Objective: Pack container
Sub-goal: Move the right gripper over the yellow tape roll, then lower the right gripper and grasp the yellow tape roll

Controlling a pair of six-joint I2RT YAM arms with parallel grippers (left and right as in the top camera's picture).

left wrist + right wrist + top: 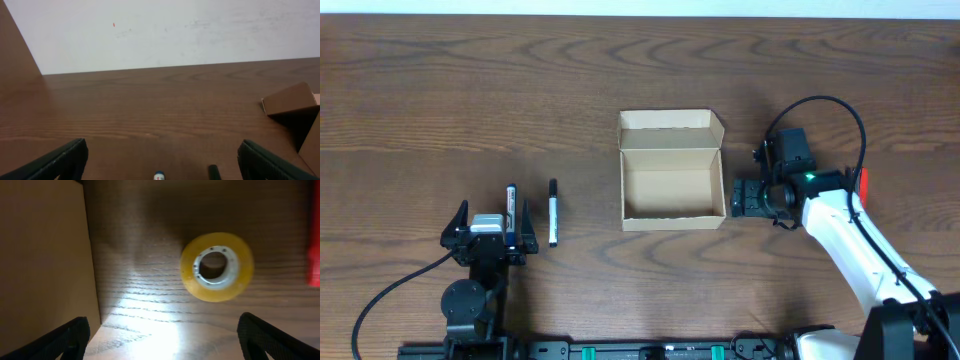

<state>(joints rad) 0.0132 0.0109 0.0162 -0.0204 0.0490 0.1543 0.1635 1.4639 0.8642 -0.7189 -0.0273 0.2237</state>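
Note:
The container [672, 178] is a tan cardboard box standing open at the table's middle, with its flap lid [670, 130] folded back. It is empty inside. Its wall fills the left of the right wrist view [45, 255]. My right gripper [752, 197] is open and empty, low beside the box's right wall. A yellow tape roll [216, 266] lies flat on the table ahead of its open fingers [162, 345]. My left gripper [492, 220] is open, with a white-labelled pen [511, 200] lying on the table well below its fingers, its tip showing in the left wrist view [159, 175]. A black pen [553, 212] lies just to its right.
A red object [864, 183] lies right of the right arm, also at the right wrist view's edge [314, 255]. The box's corner shows in the left wrist view [292, 100]. The tape roll is hidden under the arm in the overhead view.

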